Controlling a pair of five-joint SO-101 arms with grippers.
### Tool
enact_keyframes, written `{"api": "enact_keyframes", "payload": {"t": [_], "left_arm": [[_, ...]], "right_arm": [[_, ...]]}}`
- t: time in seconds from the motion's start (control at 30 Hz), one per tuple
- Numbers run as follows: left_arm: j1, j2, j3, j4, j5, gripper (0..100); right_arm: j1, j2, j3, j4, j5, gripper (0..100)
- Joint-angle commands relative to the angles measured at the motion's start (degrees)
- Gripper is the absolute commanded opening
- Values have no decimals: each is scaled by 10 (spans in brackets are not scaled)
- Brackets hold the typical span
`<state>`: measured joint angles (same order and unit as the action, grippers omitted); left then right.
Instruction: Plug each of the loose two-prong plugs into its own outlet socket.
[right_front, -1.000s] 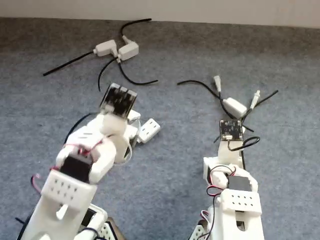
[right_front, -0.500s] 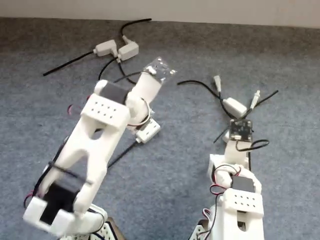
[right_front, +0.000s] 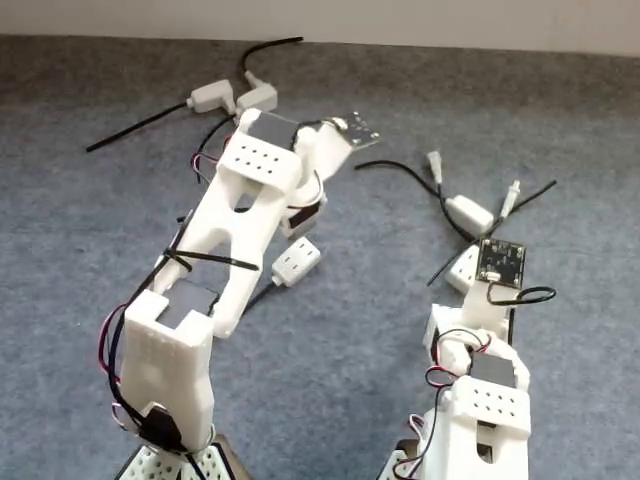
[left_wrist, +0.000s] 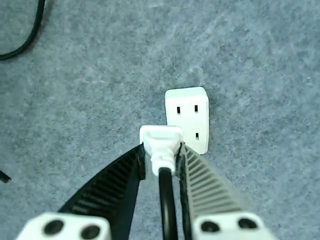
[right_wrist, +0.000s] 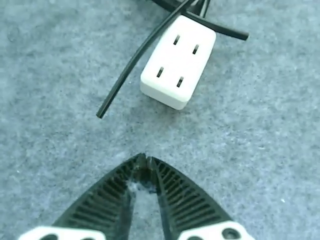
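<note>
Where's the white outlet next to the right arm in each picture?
High view: the outlet sits right of middle, partly behind the right arm's camera board.
Right wrist view: the outlet lies ahead of the shut right tool.
Left wrist view: a second outlet, by the held plug.
Shared landmark: the black cord ending beside the outlet.

Indoor room, kind unclear: grey carpet (right_front: 560, 110) surface, pale wall (right_front: 420, 18) behind.
</note>
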<state>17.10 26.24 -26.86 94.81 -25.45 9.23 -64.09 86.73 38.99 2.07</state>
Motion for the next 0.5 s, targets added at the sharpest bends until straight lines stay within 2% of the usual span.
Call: {"api": "enact_keyframes", "payload": {"t": [0.0, 0.33, 0.47], "left_arm": [[33, -2, -27, 3, 21, 7], [36, -14, -24, 8, 51, 5], [49, -81, 22, 4, 57, 5]], "right_arm": [[6, -7, -4, -11, -8, 9], [6, -7, -4, -11, -8, 9], [6, -7, -4, -11, -8, 9]]}}
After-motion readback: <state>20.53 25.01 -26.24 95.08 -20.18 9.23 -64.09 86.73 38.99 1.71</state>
